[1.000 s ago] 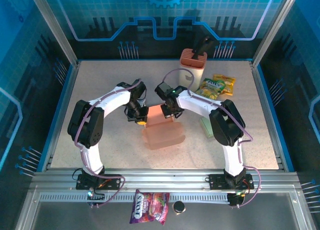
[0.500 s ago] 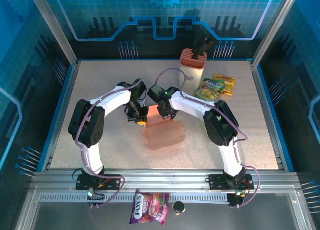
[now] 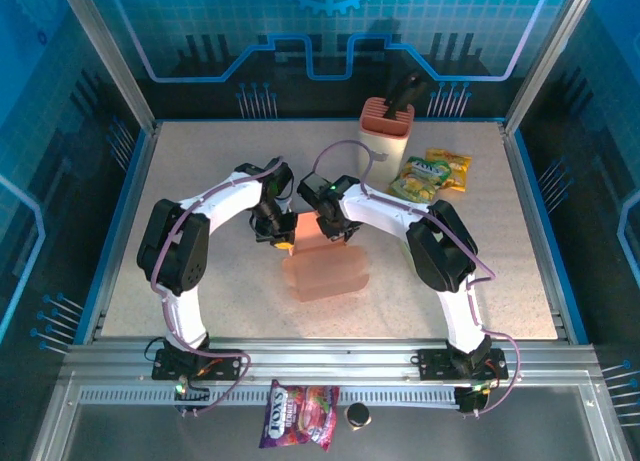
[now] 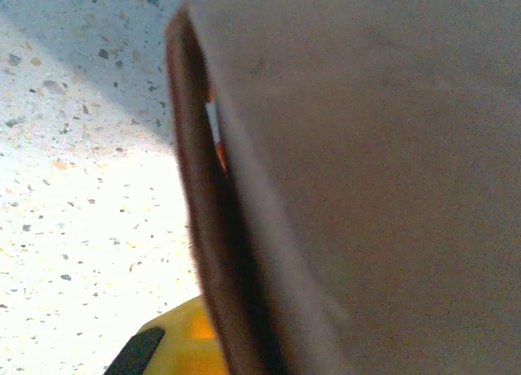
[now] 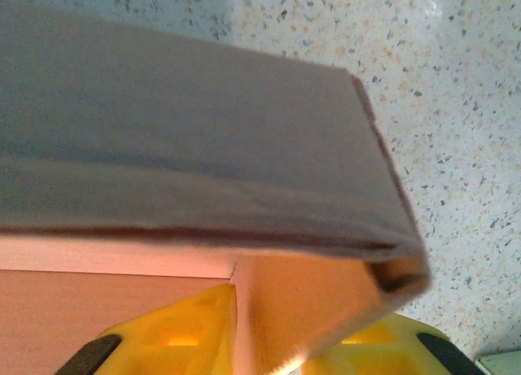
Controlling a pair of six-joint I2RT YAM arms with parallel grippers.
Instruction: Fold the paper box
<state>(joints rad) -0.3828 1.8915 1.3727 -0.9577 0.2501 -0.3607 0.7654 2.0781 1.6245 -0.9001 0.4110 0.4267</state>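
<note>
The speckled counter [image 3: 200, 161] carried the pink paper box [image 3: 330, 273] at its middle, half folded, with a raised flap at its far edge. The left pincer [image 3: 283, 241] was clamped shut on the box's left side wall, and the panel blocked most of the left wrist view, leaving one yellow finger [image 4: 175, 346] in sight. The right pincer [image 3: 329, 229] stood partly parted astride the box's right side wall; whether its fingers [image 5: 171, 330] pressed the card could not be told. Behind, well apart, stood an orange-topped canister [image 3: 387, 139] with a dark tool in it, yellow-green snack packets [image 3: 432, 173] beside it. A candy packet [image 3: 298, 428] and a small dark round thing [image 3: 357, 415], too small to identify, lay on the near rail.
</note>
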